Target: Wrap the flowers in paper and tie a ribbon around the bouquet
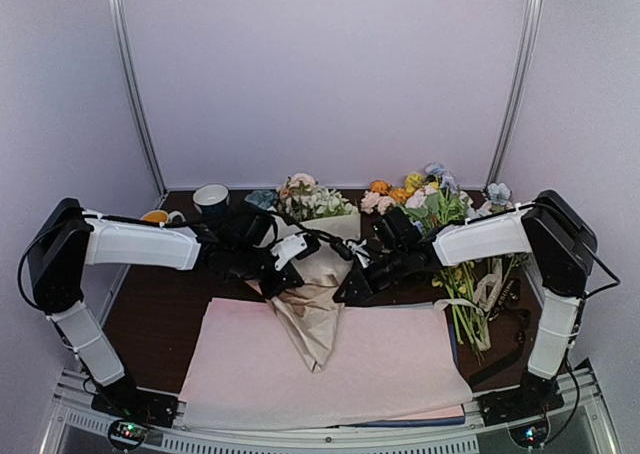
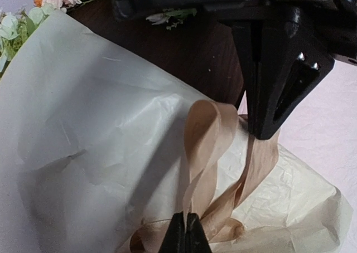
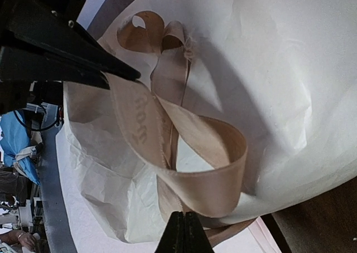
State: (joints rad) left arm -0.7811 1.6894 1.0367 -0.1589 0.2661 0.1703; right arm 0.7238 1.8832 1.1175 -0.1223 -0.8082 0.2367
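At the far left of the overhead frame, a dark blue round cup [image 1: 211, 198] stands at the back of the dark brown wooden table [image 1: 150, 314]. Just right of it, your left gripper [image 1: 278, 282] is angled down over the bouquet. In its wrist view the slim black fingertips [image 2: 186, 233] are pressed flat together, pinching the foot of an upright loop of narrow, glossy tan satin ribbon [image 2: 207, 133].

The bouquet [image 1: 312, 319] lies mid-frame. It is a cone of thin cream-beige paper [image 2: 83, 125], matte and softly crumpled, with its narrow tip toward the near edge, resting on smooth pale pink sheets [image 1: 400, 364]. At its wide back end sit the white and pale pink fabric flowers [image 1: 312, 202] with green leaves. The ribbon lies on the cone's narrow part, looped and crossing itself, with faint lettering along one band.

Right of the cone, your right gripper [image 1: 348, 290] meets it from the other side. Its wedge-shaped black fingers [image 2: 273, 97] are closed tight, nipping a ribbon band. Its own view shows the tips clamped on the lower edge of a wide, curling loop.

Farther right lies a loose bunch of orange and yellow blooms [image 1: 420, 186] with long green stems.
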